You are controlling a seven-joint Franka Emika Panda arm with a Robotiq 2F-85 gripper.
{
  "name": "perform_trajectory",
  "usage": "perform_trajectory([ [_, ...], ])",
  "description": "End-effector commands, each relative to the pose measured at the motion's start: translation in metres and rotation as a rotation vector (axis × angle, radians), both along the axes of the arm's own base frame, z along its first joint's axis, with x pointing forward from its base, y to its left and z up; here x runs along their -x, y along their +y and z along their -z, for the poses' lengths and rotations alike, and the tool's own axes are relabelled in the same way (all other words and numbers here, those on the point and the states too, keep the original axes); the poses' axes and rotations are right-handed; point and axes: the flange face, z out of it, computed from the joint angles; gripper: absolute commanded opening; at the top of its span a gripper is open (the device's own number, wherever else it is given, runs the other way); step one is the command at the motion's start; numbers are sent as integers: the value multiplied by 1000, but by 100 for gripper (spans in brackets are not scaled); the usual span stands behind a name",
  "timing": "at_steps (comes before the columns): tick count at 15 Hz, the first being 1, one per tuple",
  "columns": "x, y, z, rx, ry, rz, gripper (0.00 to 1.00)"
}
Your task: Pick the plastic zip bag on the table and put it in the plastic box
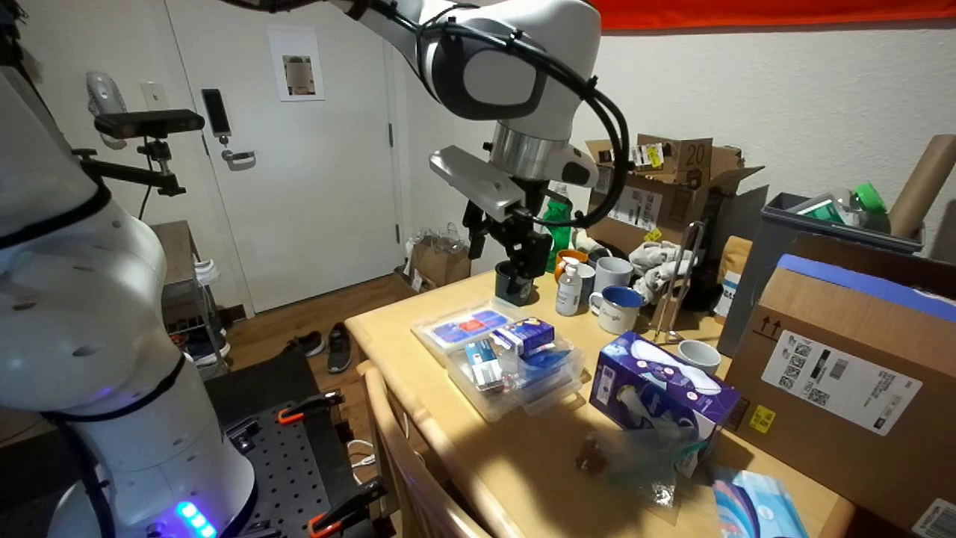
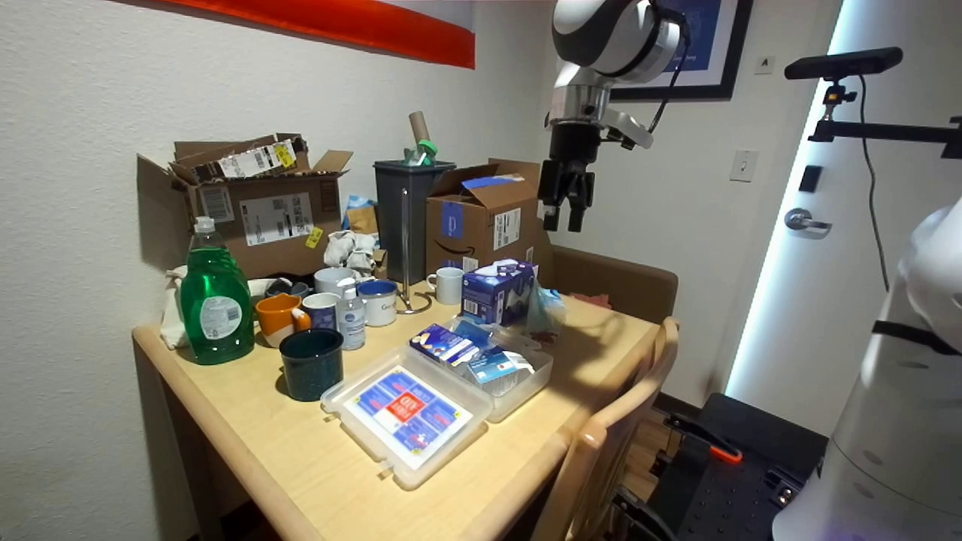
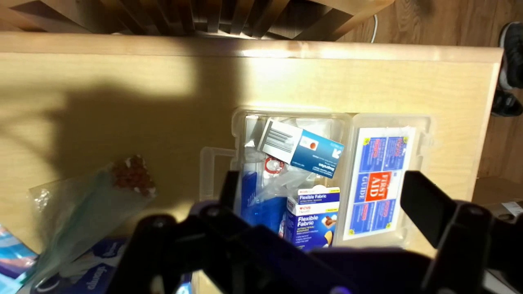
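So, zip bag [image 1: 638,459]: near end of the surface [image 1: 523,463] in an exterior view, slumped by the purple box [image 1: 657,377], maybe touching, can't tell.
Zip bag's long axis: slantwise in the wrist view, reddish end closest to the claw [image 3: 322,190].
Plastic box [image 1: 493,407]: farther and left.
Claw: high up, roughly over that plastic box going by the wrist view, spread wide, nothing held.
Coming move, imo: nearer and right, then down, pinching across the zip bag.
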Motion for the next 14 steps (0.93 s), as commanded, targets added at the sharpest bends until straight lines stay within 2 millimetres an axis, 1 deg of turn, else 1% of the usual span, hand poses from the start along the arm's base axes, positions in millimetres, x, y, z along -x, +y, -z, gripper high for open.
perform_trajectory([
  [1, -1, 2, 0, 1, 1, -4, 100],
  [3, -8, 4, 5, 8, -18, -35, 100],
  [6, -22, -2, 15, 20, -44, -59, 100],
  [11, -43, -13, 43, 50, -56, -59, 100],
  [13, -49, -26, 59, 43, -37, -24, 100],
  [14, -51, -37, 68, 39, -26, 3, 100],
])
